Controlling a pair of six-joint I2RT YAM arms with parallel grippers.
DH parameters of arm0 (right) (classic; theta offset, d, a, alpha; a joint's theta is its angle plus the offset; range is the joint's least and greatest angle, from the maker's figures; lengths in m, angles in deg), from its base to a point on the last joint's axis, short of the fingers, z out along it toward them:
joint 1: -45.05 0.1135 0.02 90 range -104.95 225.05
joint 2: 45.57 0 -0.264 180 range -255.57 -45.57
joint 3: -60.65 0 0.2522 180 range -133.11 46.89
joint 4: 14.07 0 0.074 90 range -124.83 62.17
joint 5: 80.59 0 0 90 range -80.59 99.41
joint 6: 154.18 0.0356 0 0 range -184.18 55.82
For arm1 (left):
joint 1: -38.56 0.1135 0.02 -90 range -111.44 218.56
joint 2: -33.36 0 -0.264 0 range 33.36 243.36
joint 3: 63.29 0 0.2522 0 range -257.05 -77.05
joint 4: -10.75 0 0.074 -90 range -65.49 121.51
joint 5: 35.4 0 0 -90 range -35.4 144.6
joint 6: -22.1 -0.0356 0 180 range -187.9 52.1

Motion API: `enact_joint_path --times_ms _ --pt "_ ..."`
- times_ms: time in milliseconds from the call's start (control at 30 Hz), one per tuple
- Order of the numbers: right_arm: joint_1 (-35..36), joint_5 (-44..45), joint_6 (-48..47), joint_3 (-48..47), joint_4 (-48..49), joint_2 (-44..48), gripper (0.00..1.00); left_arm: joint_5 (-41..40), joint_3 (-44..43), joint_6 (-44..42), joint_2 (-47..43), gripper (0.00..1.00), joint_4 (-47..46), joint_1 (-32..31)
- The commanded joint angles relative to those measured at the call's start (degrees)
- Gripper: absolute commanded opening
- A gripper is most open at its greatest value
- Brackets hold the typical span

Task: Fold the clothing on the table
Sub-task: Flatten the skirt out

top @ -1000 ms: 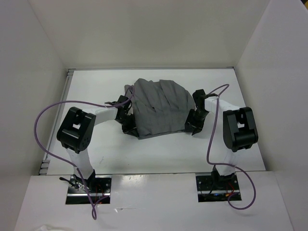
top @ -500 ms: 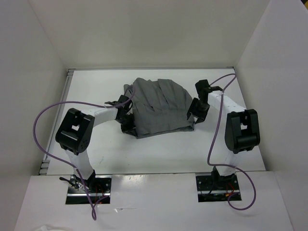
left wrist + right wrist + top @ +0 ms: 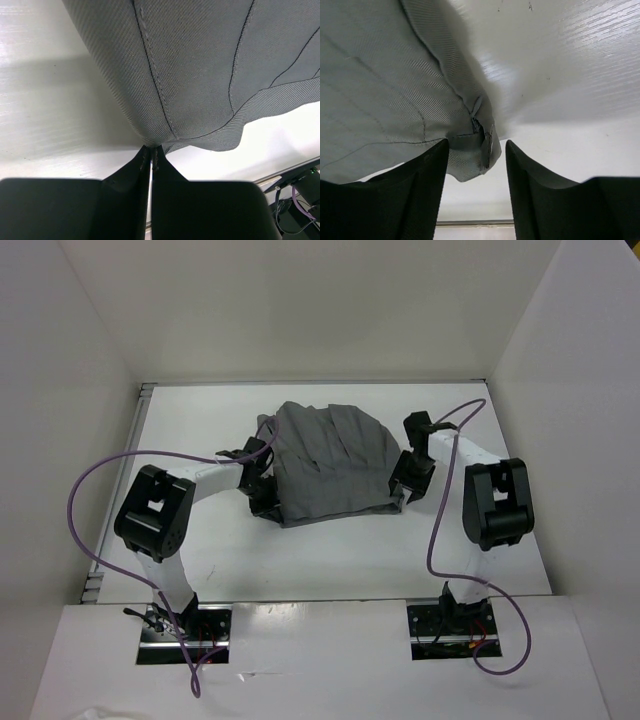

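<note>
The clothing point(image 3: 330, 465) is one plain grey garment of soft fabric. In the top view it lies in the upper middle of the frame, on the far half of the white surface point(image 3: 200, 420). It is gathered into a rounded heap. The far edge is curved, the near edge is almost straight, and several long creases run across it from the upper left to the lower right. No print shows on it.

In the left wrist view the clothing point(image 3: 200, 75) fills the upper part of the frame. The weave is fine and diagonal, with dark stitched seams, and a hem curves toward the right. The fabric narrows to a point at the lower centre. There the left gripper point(image 3: 151, 155) is closed tight and pinches it between its black fingers point(image 3: 100, 210). In the top view this left gripper point(image 3: 268, 502) sits at the lower left corner of the heap.

In the right wrist view the clothing point(image 3: 380, 90) covers the left half of the frame, and a small folded corner hangs at the centre. The right gripper point(image 3: 477, 145) stands with its fingers point(image 3: 420, 190) apart, one on each side of this corner, and it does not clamp the fabric. From above, the right gripper point(image 3: 403, 495) is at the lower right corner of the heap.

The glossy surface point(image 3: 560, 60) reflects light. White walls point(image 3: 300, 310) enclose it on three sides, and a purple cable point(image 3: 90, 480) loops beside each arm.
</note>
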Motion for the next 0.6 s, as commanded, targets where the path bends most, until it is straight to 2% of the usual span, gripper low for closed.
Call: enact_joint_path --times_ms 0,33,133,167,233,333,400,500,567 --pt "-0.23 0.83 -0.46 0.91 1.75 -2.09 0.54 -5.05 0.13 -2.05 0.49 0.0 2.27 0.56" --pt "-0.23 0.83 -0.46 0.91 2.28 -2.62 0.52 -5.05 0.13 -2.05 0.49 0.0 2.27 0.56" --pt "-0.23 1.36 -0.99 1.44 2.8 -3.41 0.12 -5.05 -0.4 -2.05 1.02 0.0 2.27 0.56" --pt "-0.23 2.14 -0.99 1.44 2.81 -3.41 0.02 -5.05 -0.92 -2.05 1.02 0.0 2.27 0.56" --pt "-0.23 2.85 -0.99 0.82 1.93 -2.46 0.0 -5.05 -2.15 -2.05 0.33 0.0 2.88 1.08" --pt "-0.84 10.56 -0.99 -3.56 -1.58 2.2 0.0 -7.41 -4.87 -3.1 -1.87 0.0 4.99 2.83" --pt "-2.94 12.08 -1.61 -4.97 -3.6 3.71 0.0 -8.56 -5.67 -3.8 -3.11 0.0 5.0 4.42" --pt "-3.48 11.39 -2.74 -5.6 -3.61 3.71 0.0 -8.56 -6.29 -4.42 -3.11 0.0 5.0 4.95" --pt "-3.48 6.47 -3.45 -5.6 -3.0 3.09 0.0 -6.64 -6.82 -4.42 -2.58 0.0 4.3 4.95"
